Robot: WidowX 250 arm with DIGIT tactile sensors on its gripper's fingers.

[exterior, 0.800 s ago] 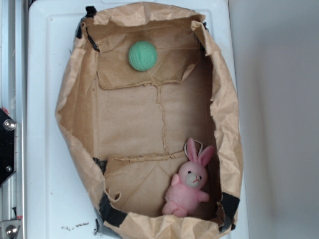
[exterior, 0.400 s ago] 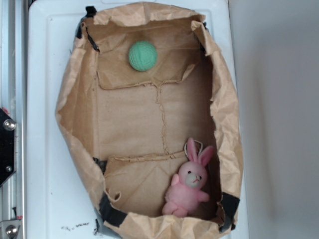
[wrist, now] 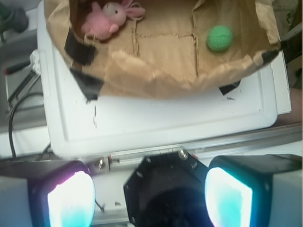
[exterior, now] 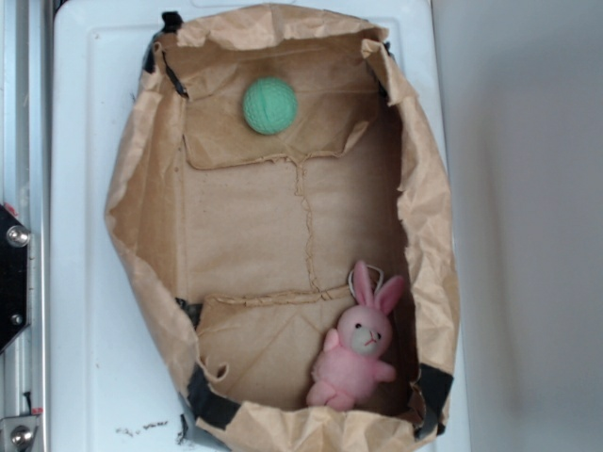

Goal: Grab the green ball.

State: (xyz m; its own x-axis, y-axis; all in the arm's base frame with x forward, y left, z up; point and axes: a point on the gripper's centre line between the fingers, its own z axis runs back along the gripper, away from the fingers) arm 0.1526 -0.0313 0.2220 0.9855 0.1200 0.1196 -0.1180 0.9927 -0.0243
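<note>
Green ball (exterior: 270, 104) lies untouched on the floor of the opened brown paper bag (exterior: 132, 188), near the bag's top end in the exterior view, resting on a folded flap. Pink plush bunny (exterior: 358, 347) sits at the opposite end, well apart from the ball. Bag rests on a white tray (exterior: 80, 141). No arm or end effector appears in this view. Wrist view: end effector (wrist: 149, 196) fills the lower edge, its two lit fingers (wrist: 71, 198) spread wide apart with nothing between them, positioned outside the bag over the tray's near rim. Ball (wrist: 220, 38) shows up and right of centre, bunny (wrist: 106, 19) at upper left. Judgement: approach not begun in earnest; reach, descent into the bag, and closing on the ball all remain.
</note>
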